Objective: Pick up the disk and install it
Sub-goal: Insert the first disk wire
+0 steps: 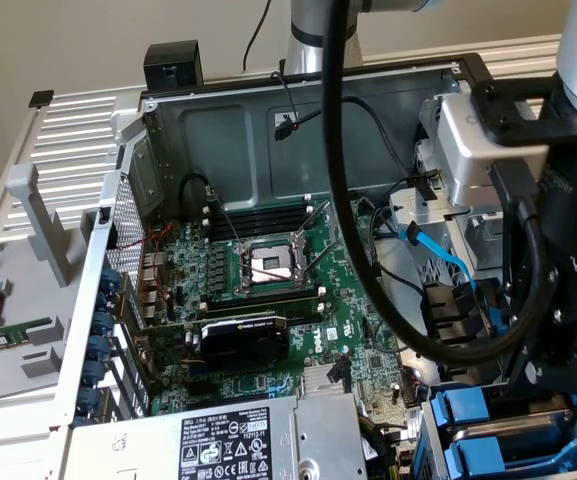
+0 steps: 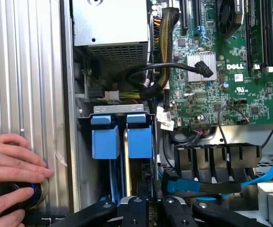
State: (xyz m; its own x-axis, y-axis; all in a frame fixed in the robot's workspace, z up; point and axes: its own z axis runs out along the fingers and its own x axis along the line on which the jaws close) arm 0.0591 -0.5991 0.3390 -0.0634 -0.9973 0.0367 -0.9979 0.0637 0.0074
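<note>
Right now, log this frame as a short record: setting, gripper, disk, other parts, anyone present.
setting: open computer case with a green motherboard inside
gripper: the gripper hangs over the drive bay; open or shut not clear
disk: blue carrier tabs sit side by side in the bay; the metal drive body itself cannot be made out
power supply: grey box with label at the case edge
cables: blue data cable runs toward the bay
person: a hand holds a black round object on the ribbed case panel
</note>
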